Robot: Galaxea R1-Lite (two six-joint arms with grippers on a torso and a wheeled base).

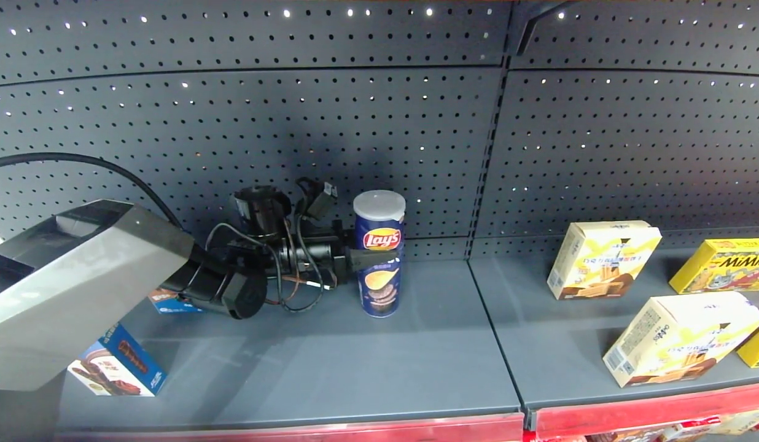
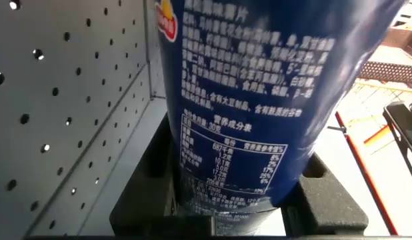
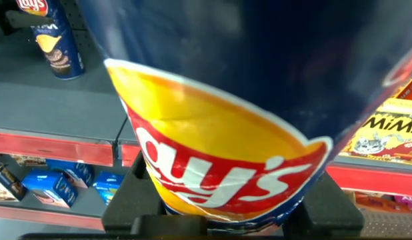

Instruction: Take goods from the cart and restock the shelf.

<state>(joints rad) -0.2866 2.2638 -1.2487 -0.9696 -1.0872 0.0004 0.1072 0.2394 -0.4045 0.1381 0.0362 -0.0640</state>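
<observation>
A blue chips can [image 1: 379, 255] with a white lid stands upright on the grey shelf [image 1: 367, 362], close to the pegboard back wall. My left gripper [image 1: 372, 259] reaches in from the left and is shut on the can's middle. In the left wrist view the can [image 2: 259, 100] sits between the two black fingers [image 2: 149, 193]. My right gripper [image 3: 226, 203] is shut on a second blue chips can [image 3: 226, 133], held in front of the shelf. From there the first can [image 3: 56, 40] shows farther off on the shelf.
Two cream boxes [image 1: 603, 258] [image 1: 683, 337] and a yellow box [image 1: 723, 264] lie on the right shelf section. A blue cookie box [image 1: 118, 365] lies at front left, under my left arm. A lower shelf holds blue boxes [image 3: 53, 187].
</observation>
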